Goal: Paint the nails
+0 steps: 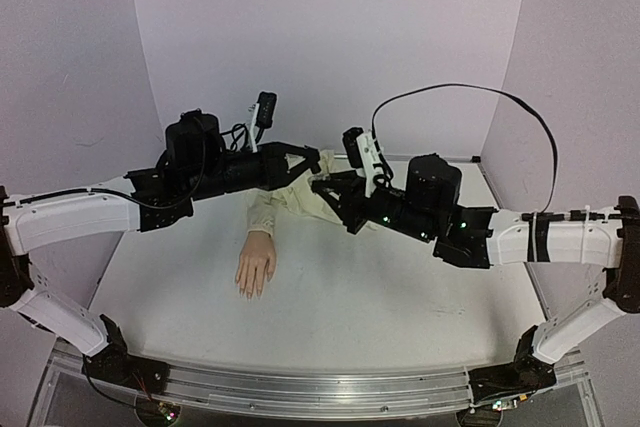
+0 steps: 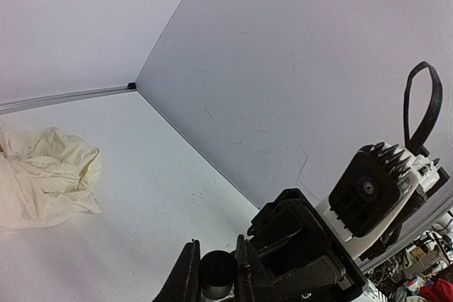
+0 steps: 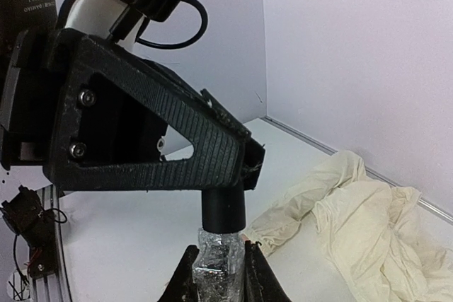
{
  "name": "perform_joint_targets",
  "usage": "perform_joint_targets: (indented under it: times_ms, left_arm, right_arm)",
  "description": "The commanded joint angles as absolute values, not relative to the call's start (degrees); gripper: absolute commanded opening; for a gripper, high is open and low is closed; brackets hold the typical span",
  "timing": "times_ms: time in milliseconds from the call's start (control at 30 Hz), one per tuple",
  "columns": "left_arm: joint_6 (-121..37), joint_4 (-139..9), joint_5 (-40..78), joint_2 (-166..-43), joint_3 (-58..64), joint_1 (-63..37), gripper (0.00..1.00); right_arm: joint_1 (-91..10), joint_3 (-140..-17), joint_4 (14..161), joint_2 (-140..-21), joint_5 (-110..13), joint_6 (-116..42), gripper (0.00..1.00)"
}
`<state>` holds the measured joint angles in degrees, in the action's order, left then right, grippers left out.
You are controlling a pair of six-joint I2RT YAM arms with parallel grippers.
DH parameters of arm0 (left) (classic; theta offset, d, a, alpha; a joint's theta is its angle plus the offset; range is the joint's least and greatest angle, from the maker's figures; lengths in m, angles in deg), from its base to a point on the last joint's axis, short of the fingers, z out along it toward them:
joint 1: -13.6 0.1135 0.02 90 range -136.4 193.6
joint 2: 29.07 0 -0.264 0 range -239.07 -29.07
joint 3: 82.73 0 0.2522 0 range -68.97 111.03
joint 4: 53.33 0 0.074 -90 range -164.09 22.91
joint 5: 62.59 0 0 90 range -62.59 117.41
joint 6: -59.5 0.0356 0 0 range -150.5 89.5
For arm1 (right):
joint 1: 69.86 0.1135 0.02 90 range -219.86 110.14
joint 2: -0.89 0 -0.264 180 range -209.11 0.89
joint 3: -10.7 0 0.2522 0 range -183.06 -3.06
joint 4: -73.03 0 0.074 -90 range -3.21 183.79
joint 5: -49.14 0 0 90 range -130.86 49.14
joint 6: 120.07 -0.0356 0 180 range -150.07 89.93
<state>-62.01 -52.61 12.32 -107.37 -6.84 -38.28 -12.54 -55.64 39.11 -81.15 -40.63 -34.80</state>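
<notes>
Both arms are meeting up over the back of the table, and I reckon it's the uncapping step. My right gripper (image 3: 216, 274) is clamped on the glass body of the polish bottle (image 3: 214, 256) to keep it upright. The left gripper (image 2: 216, 274) is pinched tight on the black cap (image 3: 224, 210), presumably to twist it. The mannequin hand (image 1: 256, 265) lies at 7 o'clock from them, its nails (image 1: 247, 291) pointing at 6, bare as far as I can see.

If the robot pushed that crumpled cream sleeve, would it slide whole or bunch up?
Probably bunch up: the cream sleeve lies in soft, crumpled folds, so it looks floppy and light. Rolling or tipping seems unlikely. It seems joined to the mannequin hand, so a hard tug might drag that.
</notes>
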Motion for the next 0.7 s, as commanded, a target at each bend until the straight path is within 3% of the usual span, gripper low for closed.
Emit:
perform_joint_targets:
  times_ms: [0, 133, 300, 467, 667]
  left_arm:
    - [-62.8, -54.2, 9.8, -107.7, -4.4, -39.6, 0.17]
    - [-63.7, -57.3, 6.7, -106.8, -3.8, -38.7, 0.43]
    - [-64.3, -69.5, 2.5, -104.5, 0.4, -36.6, 0.67]
    - [-62.6, -84.6, 1.8, -104.8, 7.2, -36.2, 0.75]
    - [-61.2, -91.8, 0.1, -106.7, 12.1, -36.0, 0.74]
  right_arm:
    - [-17.1, -56.1, 32.9, -81.1, -42.6, -33.6, 0.0]
    - [-20.6, -55.2, 32.9, -80.1, -59.3, -36.0, 0.0]
    - [-22.9, -54.9, 34.2, -79.1, -69.2, -38.9, 0.0]
    - [-22.9, -55.8, 37.7, -79.1, -74.3, -37.5, 0.0]
    - [-22.9, -56.9, 38.7, -80.0, -80.6, -36.6, 0.0]
